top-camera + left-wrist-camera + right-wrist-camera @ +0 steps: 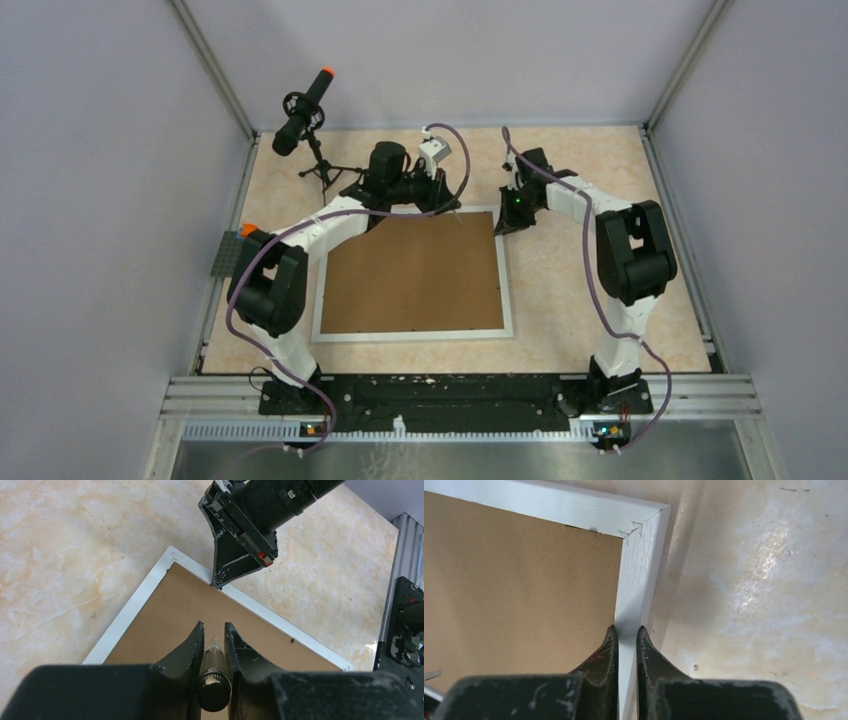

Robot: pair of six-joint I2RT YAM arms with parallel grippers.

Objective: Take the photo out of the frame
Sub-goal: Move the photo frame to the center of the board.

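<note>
Nearest the lens, left jaws: narrow, gripping a slim tool (214,680), black cap toward the camera, clear barrel pointing down at the board (170,625); contact with the board impossible to tell. Close up too, right jaws: all but closed, pinching the white right border of the frame (639,580) just short of its far right corner, one side over the board, the other over the bench (749,580). Frame lying flat and back up mid-bench, between the two arms, brown board filling it. Tool poised over the board's far part, near the right jaws yet apart from them. Photo hidden in every view, only the board showing. Far left on the bench, black telescope (300,112) with orange tip on a small tripod (320,170).
</note>
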